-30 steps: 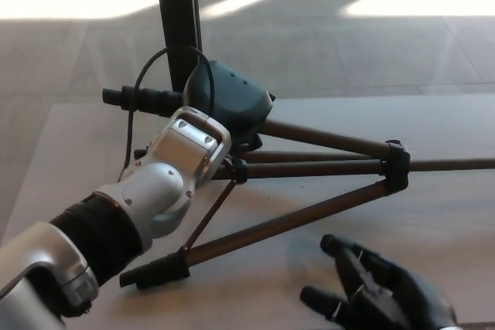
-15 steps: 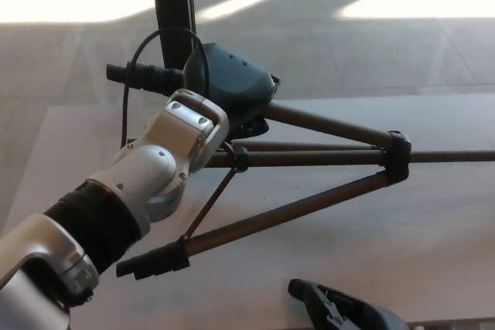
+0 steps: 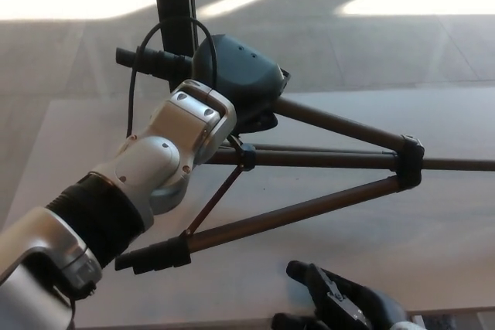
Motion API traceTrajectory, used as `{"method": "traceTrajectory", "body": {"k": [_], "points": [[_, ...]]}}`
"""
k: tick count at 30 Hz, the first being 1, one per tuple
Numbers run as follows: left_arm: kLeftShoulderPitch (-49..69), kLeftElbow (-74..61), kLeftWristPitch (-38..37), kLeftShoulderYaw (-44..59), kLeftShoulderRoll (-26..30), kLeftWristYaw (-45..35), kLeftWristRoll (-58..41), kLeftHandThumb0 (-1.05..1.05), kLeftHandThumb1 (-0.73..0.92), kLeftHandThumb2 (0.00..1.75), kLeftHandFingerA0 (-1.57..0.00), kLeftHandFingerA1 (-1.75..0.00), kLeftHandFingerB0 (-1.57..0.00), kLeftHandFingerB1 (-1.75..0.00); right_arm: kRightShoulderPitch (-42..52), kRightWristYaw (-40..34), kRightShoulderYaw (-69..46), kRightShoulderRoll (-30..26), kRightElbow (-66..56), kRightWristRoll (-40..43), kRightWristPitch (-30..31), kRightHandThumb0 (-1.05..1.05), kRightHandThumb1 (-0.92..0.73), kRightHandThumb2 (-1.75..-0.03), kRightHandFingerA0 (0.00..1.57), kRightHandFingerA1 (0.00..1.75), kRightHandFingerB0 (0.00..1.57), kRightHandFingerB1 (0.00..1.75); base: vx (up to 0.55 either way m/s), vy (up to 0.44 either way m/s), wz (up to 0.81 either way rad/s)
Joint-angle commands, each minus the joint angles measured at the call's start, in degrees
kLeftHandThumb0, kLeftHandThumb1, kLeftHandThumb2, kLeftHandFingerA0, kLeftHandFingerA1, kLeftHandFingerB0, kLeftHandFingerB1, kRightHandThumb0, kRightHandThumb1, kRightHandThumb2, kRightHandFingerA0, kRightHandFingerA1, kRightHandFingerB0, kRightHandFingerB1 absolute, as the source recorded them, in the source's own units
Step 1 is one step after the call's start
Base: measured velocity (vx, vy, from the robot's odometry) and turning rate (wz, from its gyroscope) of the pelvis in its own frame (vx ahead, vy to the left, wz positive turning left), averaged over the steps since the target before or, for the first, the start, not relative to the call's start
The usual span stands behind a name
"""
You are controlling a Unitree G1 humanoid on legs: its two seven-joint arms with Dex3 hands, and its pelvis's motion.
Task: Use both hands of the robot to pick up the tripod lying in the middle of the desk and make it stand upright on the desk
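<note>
tripod (image 3: 325, 156): head end raised | right hand (image 3: 340, 307): dropped to bottom edge, apart from tripod

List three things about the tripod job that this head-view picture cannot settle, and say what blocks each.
1. Left hand: its grip on the tripod is hidden behind its own wrist.
2. Right hand: cut off by the bottom edge.
3. The tripod's long pole: runs off the right edge.

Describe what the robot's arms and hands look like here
The left arm has glossy silver-white shells with small screws, a ribbed black sleeve between the segments, and a thin black cable looping off the wrist. The left hand wears a smooth dark cover. The right hand is black with thick fingers.
</note>
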Motion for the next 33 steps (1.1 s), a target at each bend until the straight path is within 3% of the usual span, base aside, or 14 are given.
{"method": "traceTrajectory", "body": {"k": [1, 2, 3, 4, 8, 10, 12, 16, 19, 20, 25, 28, 31, 33], "points": [[-4.9, -0.6, -1.4, 2.9, 0.9, -0.6, 1.9, -0.29, 0.65, 0.75, -0.91, -1.67, -0.81, -0.96, 1.7, -6.9, 3.3, 9.9, -15.2, 6.4, 17.4, -0.52, -0.67, -0.59, 0.75, 0.96, 0.60, 0.62, 0.00, 0.000, 0.00], [-4.7, -0.7, -1.4, 2.9, 1.0, -0.4, 2.1, -0.27, 0.63, 0.78, -1.00, -1.71, -0.86, -0.98, 6.6, -7.4, 6.1, 8.3, -20.7, 5.8, 23.6, -0.53, -0.66, -0.59, 0.76, 0.94, 0.63, 0.63, 0.00, 0.000, 0.00], [-4.6, -0.6, -1.5, 2.9, 1.3, -0.4, 2.2, -0.28, 0.66, 0.80, -0.92, -1.65, -0.81, -0.96, 8.9, -4.7, 5.2, 6.5, -23.0, 8.5, 28.5, -0.53, -0.68, -0.59, 0.65, 1.00, 0.54, 0.64, 0.00, 0.000, 0.00], [-4.2, -0.6, -1.7, 2.9, 1.6, 0.2, 2.2, -0.28, 0.63, 0.75, -0.91, -1.67, -0.82, -0.97, 10.8, -4.5, 5.0, 6.5, -25.0, 8.1, 31.9, -0.54, -0.68, -0.59, 0.67, 1.01, 0.58, 0.66, 0.00, 0.000, 0.00], [-3.5, -0.2, -2.8, 3.0, 2.3, 1.7, 2.0, -0.30, 0.63, 0.71, -0.92, -1.68, -0.83, -0.96, 18.3, -1.9, 4.5, 5.0, -33.4, 9.6, 38.2, -0.50, -0.66, -0.59, 0.66, 1.00, 0.54, 0.67, 0.00, 0.000, 0.00], [-3.4, -0.3, -1.9, 2.7, 2.5, 0.0, 2.3, -0.29, 0.62, 0.66, -0.91, -1.68, -0.82, -0.89, 23.5, -0.8, 7.5, 1.2, -39.0, 12.2, 38.7, -0.53, -0.62, -0.58, 0.78, 1.00, 0.61, 0.69, 0.00, 0.000, 0.00], [-3.3, -0.3, -2.3, 2.6, 2.4, 0.7, 2.3, -0.30, 0.60, 0.65, -0.91, -1.68, -0.83, -0.88, 24.9, 1.4, 7.8, -0.6, -39.8, 13.9, 38.7, -0.56, -0.61, -0.57, 0.77, 1.00, 0.60, 0.68, 0.00, 0.000, 0.00], [-3.0, -0.4, -2.4, 2.6, 2.3, 0.5, 2.1, -0.32, 0.59, 0.64, -0.92, -1.67, -0.83, -0.85, 26.6, 2.0, 8.4, -0.3, -41.4, 14.5, 38.7, -0.56, -0.60, -0.57, 0.77, 1.01, 0.58, 0.69, 0.00, 0.000, 0.00], [-3.3, -0.5, -2.2, 2.0, 2.2, 0.5, 2.9, -0.33, 0.61, 0.67, -0.93, -1.67, -0.83, -0.91, 27.2, -2.7, 8.9, 5.1, -44.6, 12.4, 38.7, -0.57, -0.64, -0.58, 0.78, 0.99, 0.60, 0.66, 0.00, 0.000, 0.00], [-3.2, -0.6, -2.2, 2.3, 2.1, 0.6, 2.7, -0.31, 0.63, 0.69, -0.93, -1.68, -0.81, -0.89, 25.7, -0.3, 6.0, 5.9, -43.2, 14.1, 38.7, -0.56, -0.63, -0.58, 0.73, 1.03, 0.54, 0.70, 0.00, 0.000, 0.00], [-3.1, -0.2, -2.5, 2.4, 2.4, 0.9, 2.5, -0.29, 0.63, 0.71, -0.92, -1.67, -0.82, -0.86, 18.9, 0.5, -2.3, 11.8, -41.1, 13.0, 38.6, -0.58, -0.59, -0.57, 0.81, 0.99, 0.62, 0.68, 0.00, 0.000, 0.00], [-3.0, -0.2, -2.7, 2.5, 2.5, 0.7, 2.3, -0.30, 0.64, 0.73, -0.91, -1.67, -0.82, -0.90, 15.2, 0.3, -4.2, 11.4, -40.4, 12.1, 38.2, -0.64, -0.59, -0.57, 0.85, 0.97, 0.67, 0.66, 0.00, 0.000, 0.00], [-2.9, -0.3, -2.5, 2.7, 2.5, 0.8, 2.3, -0.31, 0.63, 0.70, -0.91, -1.69, -0.82, -0.87, 9.5, -1.0, -10.1, 12.7, -38.2, 13.1, 36.1, -0.64, -0.62, -0.58, 0.75, 0.99, 0.60, 0.65, 0.00, 0.000, 0.00], [-2.8, -0.4, -2.8, 2.8, 2.6, 1.7, 2.4, -0.30, 0.62, 0.69, -0.92, -1.69, -0.83, -0.91, 7.0, -2.9, -12.4, 13.5, -37.7, 12.6, 34.5, -0.64, -0.60, -0.57, 0.76, 0.97, 0.63, 0.61, 0.00, 0.000, 0.00]]}}
